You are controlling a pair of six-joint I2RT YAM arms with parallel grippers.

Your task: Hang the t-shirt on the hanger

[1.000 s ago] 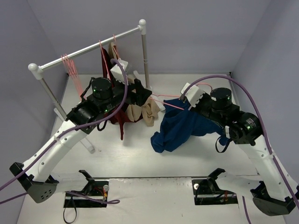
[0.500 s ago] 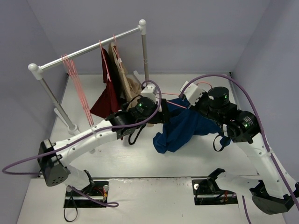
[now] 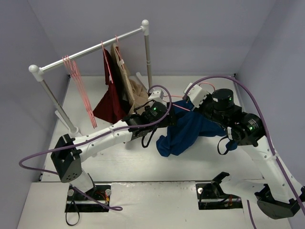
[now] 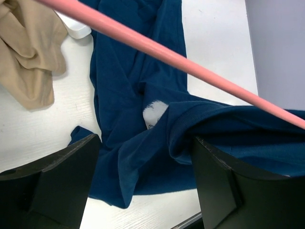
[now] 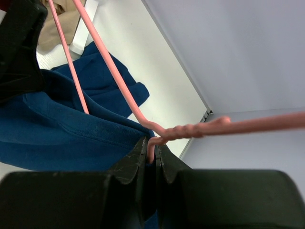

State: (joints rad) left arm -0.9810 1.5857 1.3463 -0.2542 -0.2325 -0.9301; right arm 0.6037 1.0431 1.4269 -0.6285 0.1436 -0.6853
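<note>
The navy t-shirt hangs bunched from the pink hanger, its lower end resting on the table. My right gripper is shut on the hanger's wire just below the twisted neck, with the t-shirt draped beneath it. My left gripper is at the shirt's left side, open. In the left wrist view its fingers stand wide apart around folds of the t-shirt. The collar fold lies by the right finger. A hanger bar crosses above.
A clothes rack stands at the back left with spare pink hangers, a dark red garment and a tan garment on it. The tan cloth pools near the shirt. Grey walls close the sides.
My left arm has swung right from the rack to the t-shirt's left side, leaving the red and tan garments hanging. The right arm and hanger barely moved.
</note>
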